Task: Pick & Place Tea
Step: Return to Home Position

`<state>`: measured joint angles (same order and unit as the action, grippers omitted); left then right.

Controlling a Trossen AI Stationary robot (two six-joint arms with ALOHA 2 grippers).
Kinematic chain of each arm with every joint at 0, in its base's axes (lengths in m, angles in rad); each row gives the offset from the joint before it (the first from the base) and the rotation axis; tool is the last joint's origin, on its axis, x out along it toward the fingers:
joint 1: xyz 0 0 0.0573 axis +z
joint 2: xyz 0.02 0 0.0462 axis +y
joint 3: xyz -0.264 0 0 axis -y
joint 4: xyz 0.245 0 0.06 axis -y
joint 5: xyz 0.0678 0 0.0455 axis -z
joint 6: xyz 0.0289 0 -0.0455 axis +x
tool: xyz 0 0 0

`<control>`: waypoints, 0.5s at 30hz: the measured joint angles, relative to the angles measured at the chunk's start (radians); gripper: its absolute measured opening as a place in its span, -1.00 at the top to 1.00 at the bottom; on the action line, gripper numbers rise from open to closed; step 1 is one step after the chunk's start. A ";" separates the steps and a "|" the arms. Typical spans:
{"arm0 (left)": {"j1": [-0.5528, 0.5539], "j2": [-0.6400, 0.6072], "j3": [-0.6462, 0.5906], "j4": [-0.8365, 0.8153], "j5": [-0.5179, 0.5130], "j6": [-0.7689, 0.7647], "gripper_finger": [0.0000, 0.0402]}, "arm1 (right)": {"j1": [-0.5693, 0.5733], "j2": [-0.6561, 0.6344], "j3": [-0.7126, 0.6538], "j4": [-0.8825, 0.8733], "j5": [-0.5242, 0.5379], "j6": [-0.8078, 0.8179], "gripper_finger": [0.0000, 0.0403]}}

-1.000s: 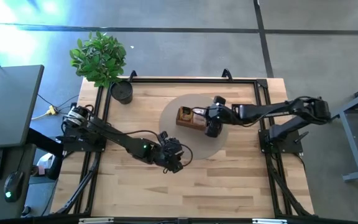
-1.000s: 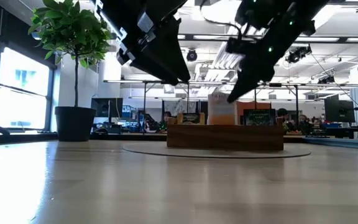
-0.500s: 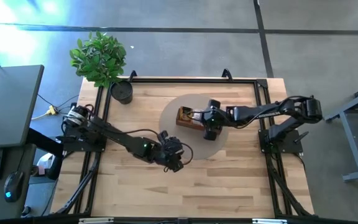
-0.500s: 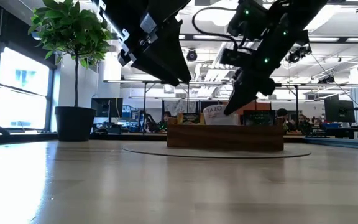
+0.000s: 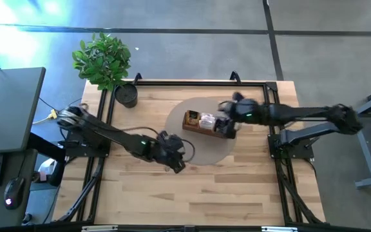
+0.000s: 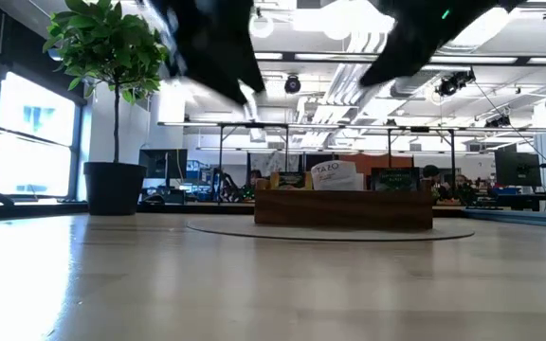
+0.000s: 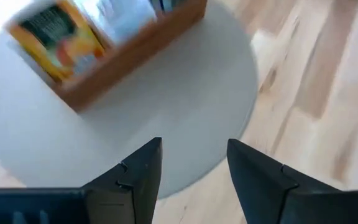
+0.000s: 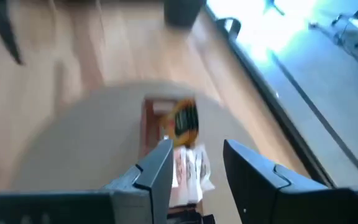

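While both arms hang in the air over the table (image 5: 237, 193), the tea packets sit inside the wooden tray (image 6: 339, 210), which lies on a round grey mat (image 5: 176, 129) in the far half of the tabletop. A white packet (image 6: 335, 175) stands up above the tray's rim, and a yellow-orange packet (image 7: 55, 37) fills the end compartment beside it.

From above, the left gripper (image 7: 194, 146) hovers over the near edge of the mat, with bare mat between it and the tray. Its fingers are spread apart with nothing between them. The right gripper (image 8: 197, 146) hovers over the tray's end on the right arm's side. Its fingers are also parted and empty.

At table height both arms show only as dark blurred shapes near the top, so the air just above the tray is free. The near half of the table is bare wood out to the black rails along its edges. A black pot (image 5: 126, 95) stands at the far left corner, and a plant (image 5: 102, 58) grows out of it.
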<state>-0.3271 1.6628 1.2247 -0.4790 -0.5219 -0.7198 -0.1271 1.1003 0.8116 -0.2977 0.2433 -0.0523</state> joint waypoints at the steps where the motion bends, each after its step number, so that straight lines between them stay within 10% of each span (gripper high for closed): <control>1: 0.000 -0.036 0.000 -0.025 -0.002 0.000 0.11 | 0.005 -0.051 0.000 -0.012 -0.005 0.025 0.31; 15: 0.000 -0.512 -0.023 -0.305 -0.075 0.068 0.11 | 0.162 -0.729 -0.131 -0.097 -0.102 0.029 0.31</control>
<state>-0.3275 1.1505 1.2013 -0.7840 -0.5966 -0.6516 0.0354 0.3711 0.6806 -0.3944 0.1415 -0.0232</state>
